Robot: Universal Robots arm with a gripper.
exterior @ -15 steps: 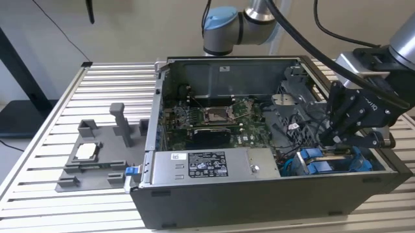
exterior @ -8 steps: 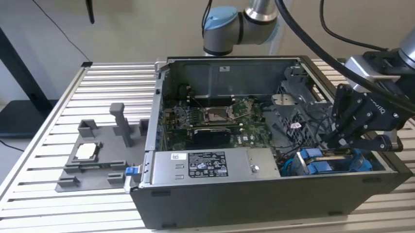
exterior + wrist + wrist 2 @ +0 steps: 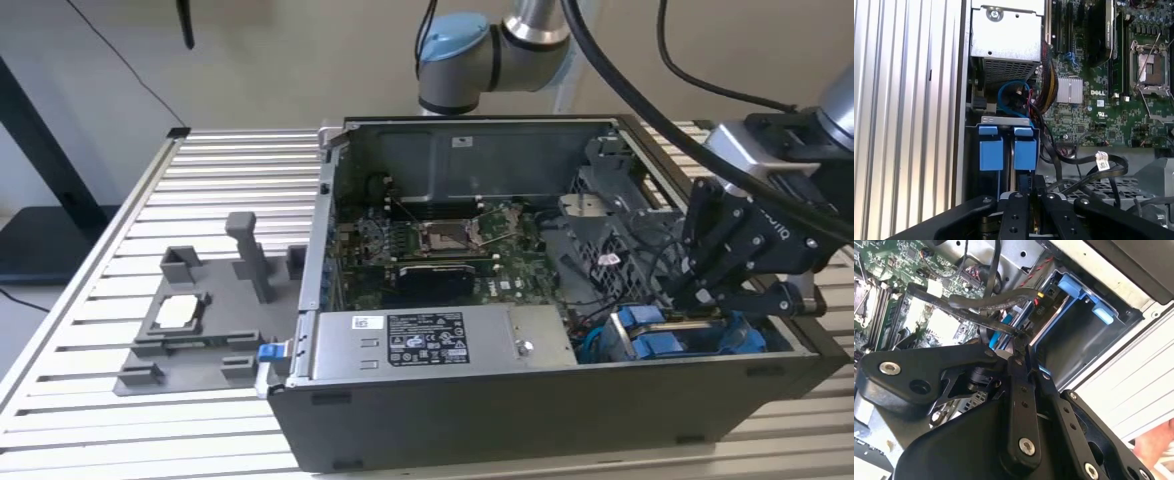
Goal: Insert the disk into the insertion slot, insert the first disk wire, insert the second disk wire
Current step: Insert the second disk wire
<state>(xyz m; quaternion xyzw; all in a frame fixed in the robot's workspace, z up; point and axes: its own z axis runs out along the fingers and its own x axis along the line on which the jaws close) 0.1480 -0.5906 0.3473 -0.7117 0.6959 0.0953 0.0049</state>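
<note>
Slatted table point(image 3: 107, 260), end effector point(image 3: 721, 300) over insertion slot point(image 3: 674, 340)

exterior view: soft even light, bright enough. slatted table point(image 3: 120, 260) pale, a bit washed out. inside of pc case point(image 3: 534, 250) darker, deep shade near far wall. picture a little soft all over.

second wrist view: strong light on table strips, white glare near edge. gripper point(image 3: 1021, 342) black, close, slightly blurry. green board point(image 3: 884, 285) sharper.

first wrist view: table very bright, almost white. silver box point(image 3: 1006, 37) shiny with glare. blue tabs point(image 3: 1006, 152) clear. dark shade between parts.
</note>
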